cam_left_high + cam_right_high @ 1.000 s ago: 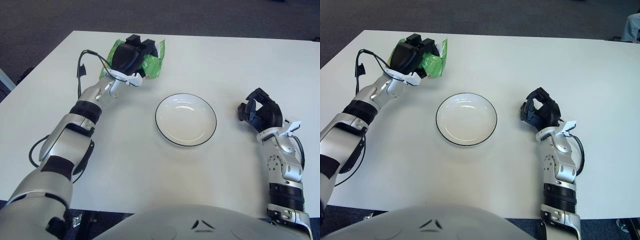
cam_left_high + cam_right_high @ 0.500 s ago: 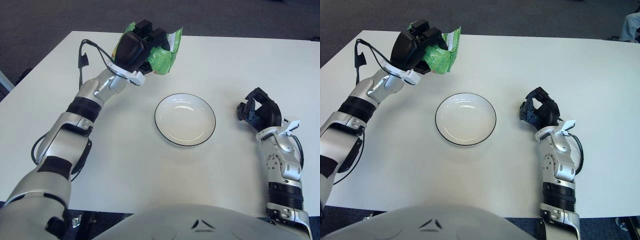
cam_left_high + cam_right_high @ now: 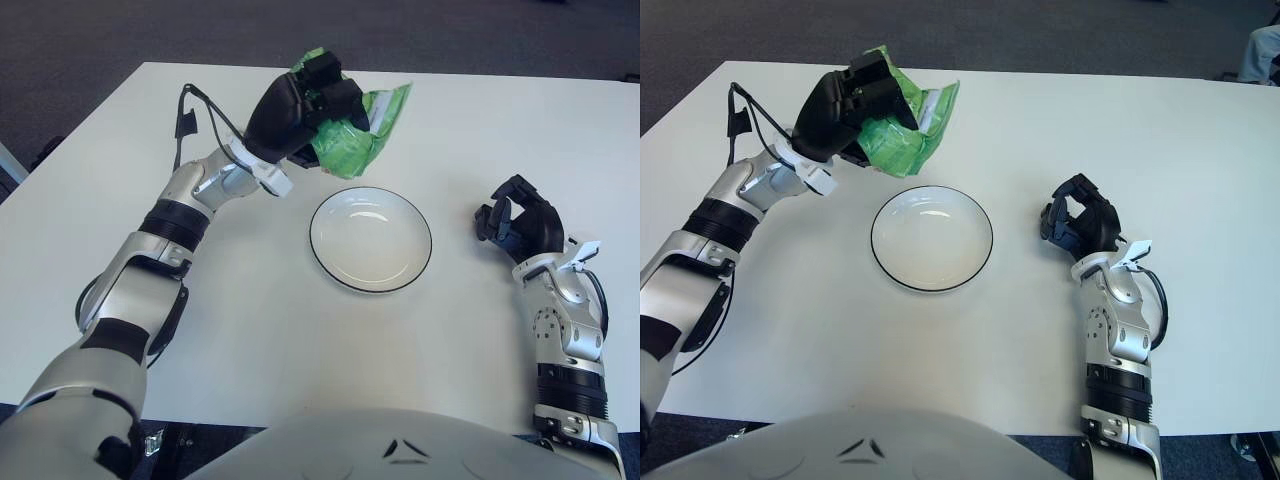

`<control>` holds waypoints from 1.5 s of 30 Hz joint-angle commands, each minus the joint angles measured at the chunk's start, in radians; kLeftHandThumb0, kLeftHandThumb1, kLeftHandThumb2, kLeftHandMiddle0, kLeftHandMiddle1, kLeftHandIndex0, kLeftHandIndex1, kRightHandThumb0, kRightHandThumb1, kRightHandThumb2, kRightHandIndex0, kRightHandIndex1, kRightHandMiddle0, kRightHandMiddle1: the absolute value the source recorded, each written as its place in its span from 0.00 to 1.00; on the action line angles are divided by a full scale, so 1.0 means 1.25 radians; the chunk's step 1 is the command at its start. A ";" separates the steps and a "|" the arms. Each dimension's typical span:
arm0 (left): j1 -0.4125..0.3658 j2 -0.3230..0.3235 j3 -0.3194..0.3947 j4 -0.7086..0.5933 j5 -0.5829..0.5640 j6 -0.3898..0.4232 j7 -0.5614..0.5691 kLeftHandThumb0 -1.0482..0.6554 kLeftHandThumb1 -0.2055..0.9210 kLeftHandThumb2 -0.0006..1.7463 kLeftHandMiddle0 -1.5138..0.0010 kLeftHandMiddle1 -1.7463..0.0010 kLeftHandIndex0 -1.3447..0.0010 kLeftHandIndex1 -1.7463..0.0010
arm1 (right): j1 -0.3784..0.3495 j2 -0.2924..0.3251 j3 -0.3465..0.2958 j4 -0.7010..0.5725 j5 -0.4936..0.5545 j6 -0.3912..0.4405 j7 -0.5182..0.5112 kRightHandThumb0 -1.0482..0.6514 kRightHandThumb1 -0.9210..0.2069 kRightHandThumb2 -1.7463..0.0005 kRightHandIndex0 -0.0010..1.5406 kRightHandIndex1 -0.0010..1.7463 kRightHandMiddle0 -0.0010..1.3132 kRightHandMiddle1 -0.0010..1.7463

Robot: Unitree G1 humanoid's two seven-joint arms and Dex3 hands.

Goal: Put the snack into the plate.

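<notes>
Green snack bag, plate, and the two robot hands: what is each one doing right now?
Green snack bag: crumpled, held up off the table, beyond the plate's far left rim.
Plate: white with a dark rim, flat on the table, nothing in it.
Left hand: fingers closed around the snack bag.
Right hand: to the right of the plate, fingers curled, holding nothing.
Table: white, with the plate on it.
</notes>
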 commanded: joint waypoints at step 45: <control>0.141 -0.108 0.012 -0.045 -0.037 -0.105 -0.341 0.90 0.40 0.80 0.56 0.00 0.42 0.00 | 0.036 0.027 0.003 0.052 -0.001 0.046 -0.017 0.34 0.47 0.30 0.75 1.00 0.43 1.00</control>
